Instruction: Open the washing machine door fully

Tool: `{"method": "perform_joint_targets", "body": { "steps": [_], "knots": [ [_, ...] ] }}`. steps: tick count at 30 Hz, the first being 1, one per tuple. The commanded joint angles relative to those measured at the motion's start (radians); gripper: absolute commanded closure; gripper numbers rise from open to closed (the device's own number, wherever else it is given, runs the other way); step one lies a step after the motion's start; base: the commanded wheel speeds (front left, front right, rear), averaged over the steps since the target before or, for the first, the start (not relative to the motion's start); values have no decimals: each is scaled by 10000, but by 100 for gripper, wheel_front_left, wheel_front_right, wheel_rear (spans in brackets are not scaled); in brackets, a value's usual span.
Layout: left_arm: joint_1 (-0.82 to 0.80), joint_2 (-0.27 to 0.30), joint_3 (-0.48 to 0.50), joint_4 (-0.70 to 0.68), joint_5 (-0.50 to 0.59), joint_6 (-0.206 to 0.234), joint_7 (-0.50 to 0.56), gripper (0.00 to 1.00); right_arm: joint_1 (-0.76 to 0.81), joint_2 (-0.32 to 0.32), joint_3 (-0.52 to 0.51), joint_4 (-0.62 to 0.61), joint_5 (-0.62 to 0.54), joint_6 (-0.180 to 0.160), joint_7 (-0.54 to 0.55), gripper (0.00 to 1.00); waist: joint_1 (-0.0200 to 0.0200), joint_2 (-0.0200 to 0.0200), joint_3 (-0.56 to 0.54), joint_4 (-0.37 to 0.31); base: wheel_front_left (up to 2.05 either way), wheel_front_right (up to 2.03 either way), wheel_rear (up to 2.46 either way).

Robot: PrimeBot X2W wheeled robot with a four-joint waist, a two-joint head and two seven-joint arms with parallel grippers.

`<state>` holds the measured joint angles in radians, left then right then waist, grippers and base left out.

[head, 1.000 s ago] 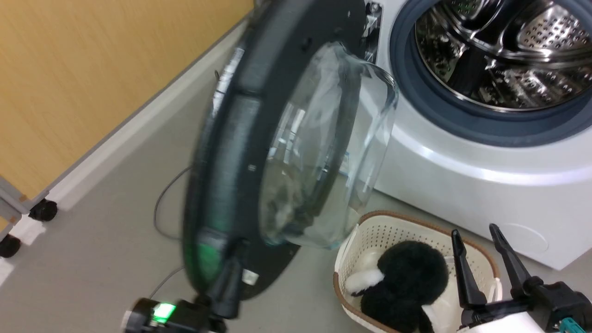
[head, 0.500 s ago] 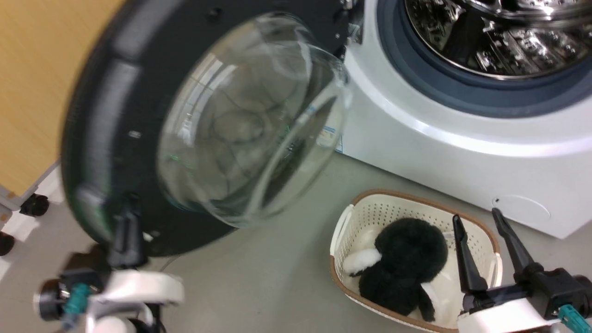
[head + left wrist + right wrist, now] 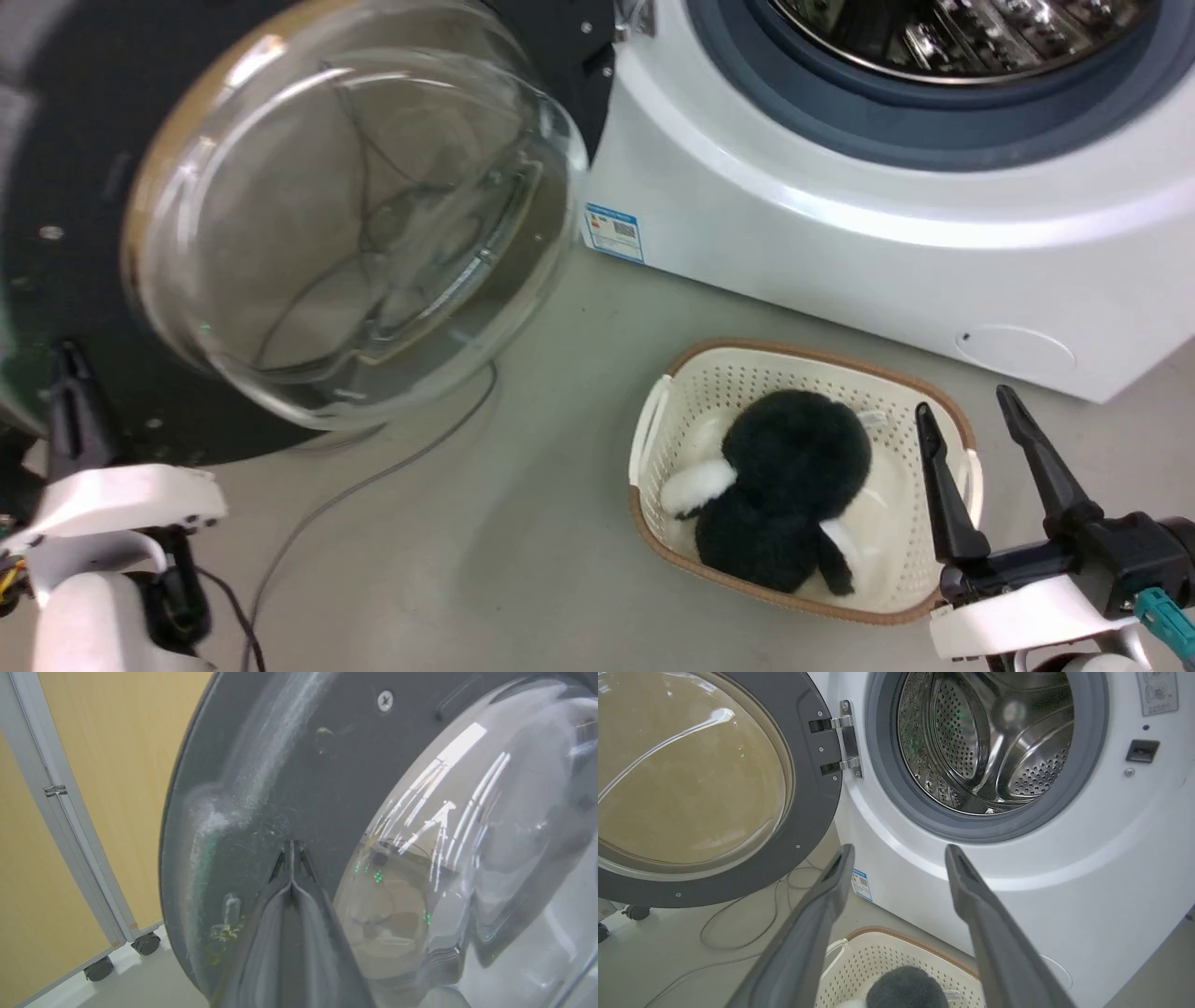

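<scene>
The left gripper (image 3: 290, 847) is seen with its two fingers pressed together, nothing between them, and their joined tip laid against the dark grey inner face of the washing machine door (image 3: 327, 765), just beside the glass bowl, on the side far from the washing machine (image 3: 840, 233). A push with a closed tool is judged to be in hand, not a grasp.

Within the last second the door (image 3: 345, 215) has been swung much wider. It was then seen nearly edge-on, standing out from the machine's front; now its inner face and bowl are turned broadly towards the head camera. The camera has also shifted, so part of the change is only apparent. The left gripper (image 3: 65, 373) has been carried round with the door, away from the machine.

In the right wrist view the door (image 3: 812, 812) is shown folded back on its hinge (image 3: 845, 737), with the drum (image 3: 990, 742) fully exposed. The task is therefore judged nearly or wholly done; whether any travel remains cannot be told.

The right gripper (image 3: 966, 403) is held spread and empty over the basket (image 3: 803, 352) in front of the machine.
</scene>
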<state>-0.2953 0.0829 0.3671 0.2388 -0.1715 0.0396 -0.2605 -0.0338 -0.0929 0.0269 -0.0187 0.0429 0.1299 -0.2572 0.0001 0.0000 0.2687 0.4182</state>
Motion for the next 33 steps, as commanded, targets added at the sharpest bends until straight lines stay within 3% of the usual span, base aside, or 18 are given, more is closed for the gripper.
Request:
{"method": "perform_joint_targets", "body": {
  "steps": [1, 17, 25, 33],
  "knots": [
    [-185, 43, 199, 141, 50, -33, -13, 100, -168, -60, -1, -47, -30, 8, -45, 0, -1, 0, 127, -140, 0, 0, 0],
    [-1280, 210, 1929, 1104, 558, -445, -13, 100, -478, -150, 85, 10, -28, 8, -45, 0, -1, 0, 466, -586, 0, 0, 0],
    [-887, 149, 2193, 738, 936, -874, -13, 100, -344, 13, -20, 100, -5, 8, -46, 0, -1, 0, -63, -762, 0, 0, 0],
    [129, -126, 1840, -313, 1283, -1154, -13, 100, -37, 255, -153, 156, 42, 8, -46, 0, -1, 0, -943, -886, 0, 0, 0]
  ]
}}
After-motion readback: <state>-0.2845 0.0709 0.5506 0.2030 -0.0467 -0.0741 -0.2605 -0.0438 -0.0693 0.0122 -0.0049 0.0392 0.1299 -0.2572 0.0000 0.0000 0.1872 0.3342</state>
